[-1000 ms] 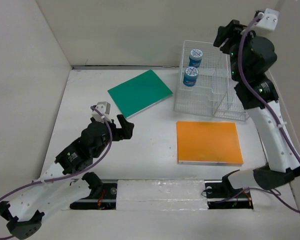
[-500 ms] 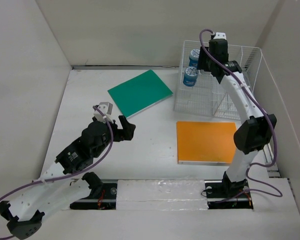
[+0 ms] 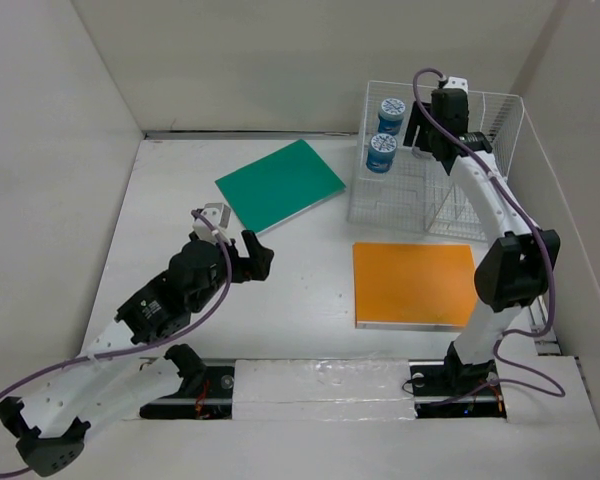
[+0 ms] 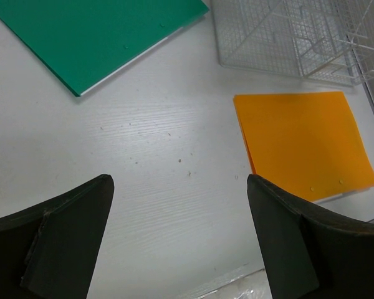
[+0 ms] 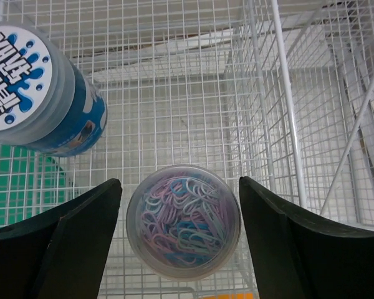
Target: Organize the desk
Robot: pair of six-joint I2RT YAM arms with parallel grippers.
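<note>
The white desk (image 3: pixel 170 210) holds a green folder (image 3: pixel 280 185), an orange folder (image 3: pixel 417 283) and a white wire rack (image 3: pixel 435 205). My right gripper (image 3: pixel 422 135) is open above the rack's upper shelf. In the right wrist view a clear round tub of pastel paper clips (image 5: pixel 183 221) stands on the mesh between my open fingers (image 5: pixel 68 249), with a gap on each side. A blue-labelled tub (image 5: pixel 37 93) stands beside it. My left gripper (image 3: pixel 252 256) is open and empty over bare desk (image 4: pixel 162 156), between the green folder (image 4: pixel 93 31) and the orange folder (image 4: pixel 302 143).
Two blue-lidded tubs (image 3: pixel 391 115) (image 3: pixel 381 152) stand on the rack's left side. The rack (image 4: pixel 287 37) has stepped dividers and a tall mesh back. Off-white wall panels (image 3: pixel 40 150) enclose the desk on the left, back and right.
My right arm swung in from high on the right to over the rack, then shifted slightly right. The left gripper has barely moved.
</note>
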